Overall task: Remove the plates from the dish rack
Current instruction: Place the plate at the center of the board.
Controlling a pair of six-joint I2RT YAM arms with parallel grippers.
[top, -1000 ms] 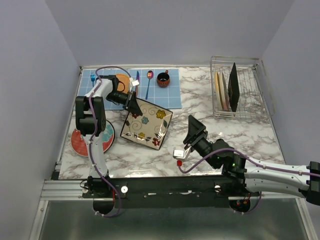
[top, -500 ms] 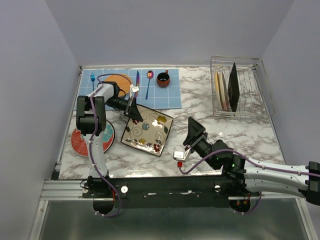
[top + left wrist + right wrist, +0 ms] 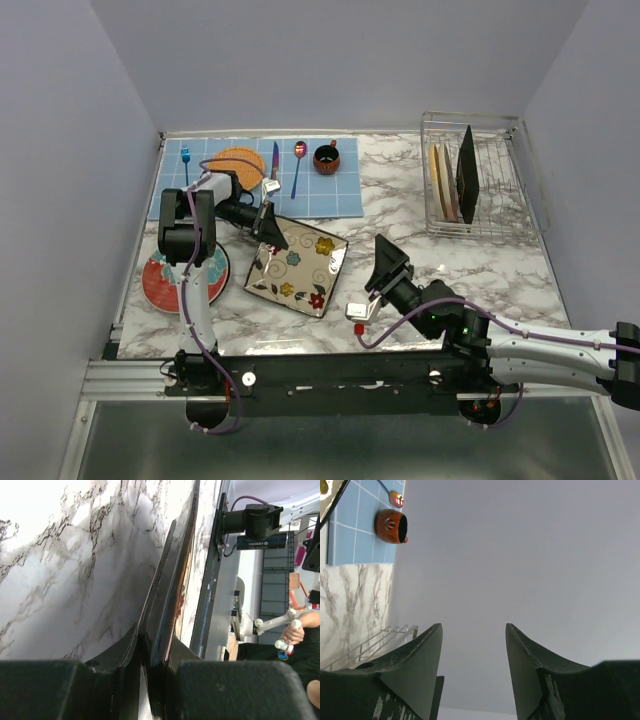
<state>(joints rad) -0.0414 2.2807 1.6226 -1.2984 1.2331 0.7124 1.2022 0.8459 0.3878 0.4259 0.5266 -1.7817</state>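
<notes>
Left pincer (image 3: pixel 268 222) clamps square floral plate (image 3: pixel 298 266) by its far-left corner.

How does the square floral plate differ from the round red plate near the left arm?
The square floral plate is cream with coloured flowers; the round red plate has a teal centre. The left hand grips the floral plate's edge; the red plate lies free, partly under the left arm. Both are outside the dish rack.

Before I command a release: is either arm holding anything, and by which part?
The left gripper pinches the square floral plate by its rim, near the far-left corner. The right gripper is open and holds nothing.
</notes>
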